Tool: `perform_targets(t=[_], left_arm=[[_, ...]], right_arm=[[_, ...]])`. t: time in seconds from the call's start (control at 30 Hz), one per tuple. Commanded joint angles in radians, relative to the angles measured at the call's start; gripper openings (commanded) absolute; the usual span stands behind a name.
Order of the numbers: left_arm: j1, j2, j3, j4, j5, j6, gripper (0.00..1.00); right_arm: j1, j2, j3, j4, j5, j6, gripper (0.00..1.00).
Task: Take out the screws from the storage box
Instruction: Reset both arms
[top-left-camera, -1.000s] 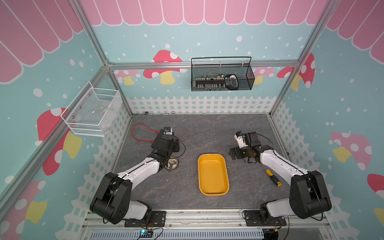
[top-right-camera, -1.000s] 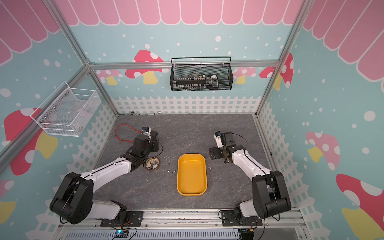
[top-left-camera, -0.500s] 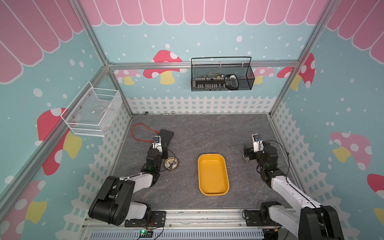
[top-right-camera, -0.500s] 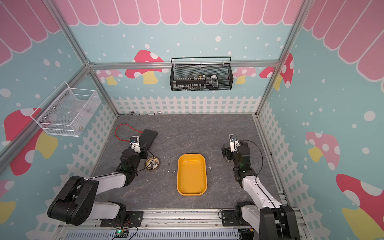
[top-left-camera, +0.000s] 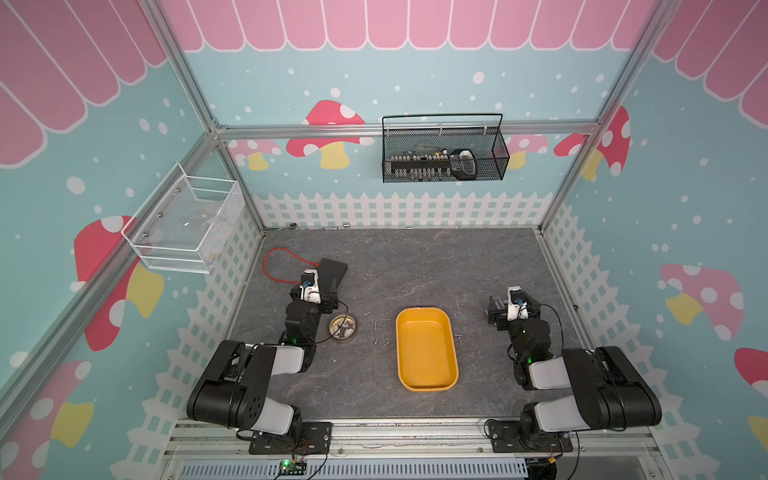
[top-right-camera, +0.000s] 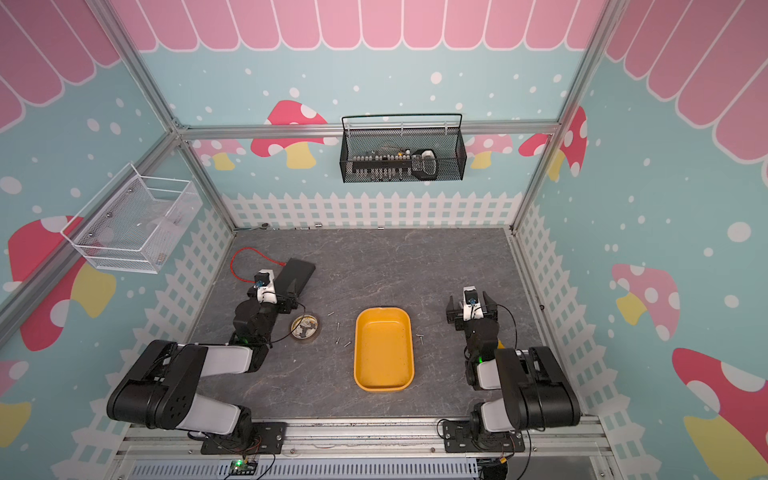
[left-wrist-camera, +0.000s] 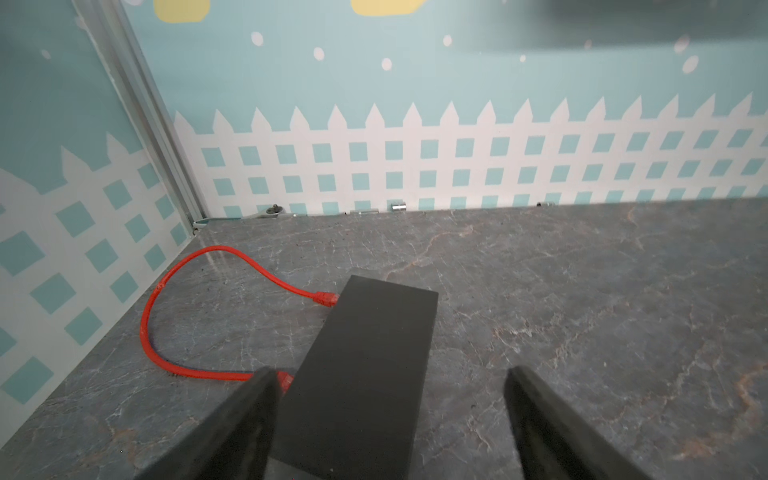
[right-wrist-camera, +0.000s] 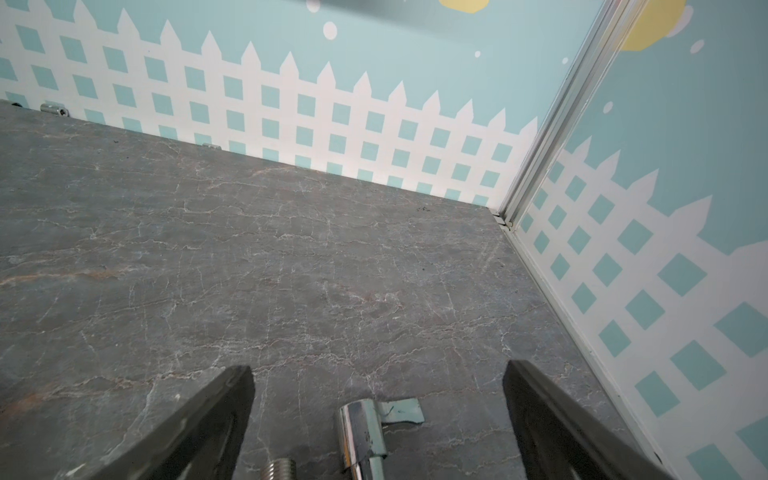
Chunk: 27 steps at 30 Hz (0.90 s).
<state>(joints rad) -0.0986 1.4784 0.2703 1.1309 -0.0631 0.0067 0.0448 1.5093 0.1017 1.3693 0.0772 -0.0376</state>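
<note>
1 storage box (top-left-camera: 426, 353), mid-desk, nearer front edge. 5 screws (top-left-camera: 376, 341) on desk outside it: 4 just off left wall, 1 just off right wall. 2 grippers, both jaws apart: left gripper (left-wrist-camera: 390, 374) left of the four, right gripper (right-wrist-camera: 378, 370) right of the lone one, neither touching.

The left arm (top-left-camera: 249, 374) and right arm (top-left-camera: 598, 382) are glossy black with pale grey link covers, thin black cables and a green light each. Their claw fingers (left-wrist-camera: 232, 424) are dark tapered wedges.
</note>
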Motion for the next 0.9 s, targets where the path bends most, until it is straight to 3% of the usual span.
perform_targets(t=[0.0,0.07,0.13,0.2,0.87], left_arm=[[0.025,0.062,-0.08,0.241,0.089,-0.025,0.99],[0.029,0.035,-0.058,0.154,0.113,-0.025,0.99],[0.041,0.054,-0.064,0.188,0.12,-0.037,0.99],[0.047,0.044,-0.048,0.153,0.124,-0.046,0.99],[0.048,0.048,-0.05,0.158,0.115,-0.05,0.99]], right_arm=[[-0.005,-0.003,0.017,0.098,0.017,0.009,1.0],[-0.005,0.027,0.067,0.048,0.022,0.007,1.0],[-0.009,0.005,0.092,-0.044,0.019,0.019,1.0],[-0.009,0.024,0.08,0.017,0.019,0.013,1.0],[-0.033,0.016,0.101,-0.038,-0.031,0.028,1.0]])
